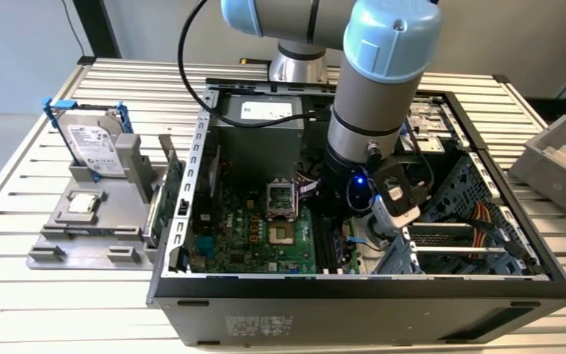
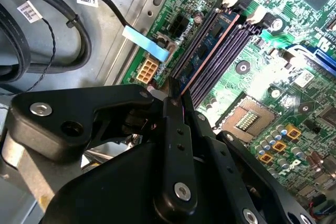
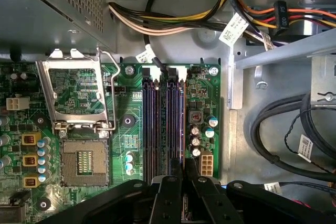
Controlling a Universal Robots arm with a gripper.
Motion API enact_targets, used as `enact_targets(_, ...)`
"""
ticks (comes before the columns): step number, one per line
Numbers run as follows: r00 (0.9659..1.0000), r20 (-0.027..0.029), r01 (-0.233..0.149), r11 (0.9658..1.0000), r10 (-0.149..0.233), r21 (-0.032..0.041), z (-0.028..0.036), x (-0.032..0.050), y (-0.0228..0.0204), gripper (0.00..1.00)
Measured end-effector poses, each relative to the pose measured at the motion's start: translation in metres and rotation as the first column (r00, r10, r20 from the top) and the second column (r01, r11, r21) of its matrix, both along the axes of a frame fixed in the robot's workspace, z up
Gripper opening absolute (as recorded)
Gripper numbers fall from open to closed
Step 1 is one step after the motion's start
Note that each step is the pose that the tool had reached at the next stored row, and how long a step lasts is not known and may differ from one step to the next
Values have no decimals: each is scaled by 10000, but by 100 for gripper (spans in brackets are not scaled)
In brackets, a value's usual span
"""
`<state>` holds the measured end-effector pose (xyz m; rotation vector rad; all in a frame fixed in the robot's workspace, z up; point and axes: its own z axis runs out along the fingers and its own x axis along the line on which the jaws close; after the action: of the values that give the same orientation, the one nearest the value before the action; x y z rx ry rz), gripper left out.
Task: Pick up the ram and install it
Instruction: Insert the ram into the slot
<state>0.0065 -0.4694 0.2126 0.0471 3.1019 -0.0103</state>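
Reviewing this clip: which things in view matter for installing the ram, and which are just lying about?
In the job:
- long dark-blue ram stick, standing along the black memory slots
- black hand, closed on the stick's near end

Lying about:
- silver hard drive in a blue bracket
- green card outside the case
- grey bin at the exterior view's right

In the exterior view you can see the gripper [image 1: 347, 221] below the arm's wrist, and also part of the memory slots [image 1: 324, 247]. In both wrist views the near end of the ram [image 2: 210, 43] goes behind the fingers [image 2: 176, 124]. The arm [image 1: 376, 81] is cut by the upper edge.
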Motion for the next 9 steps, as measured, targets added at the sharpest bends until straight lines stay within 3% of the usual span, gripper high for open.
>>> enact_targets(9,10000,0,0,10000,0,2,-1,0,2,0)
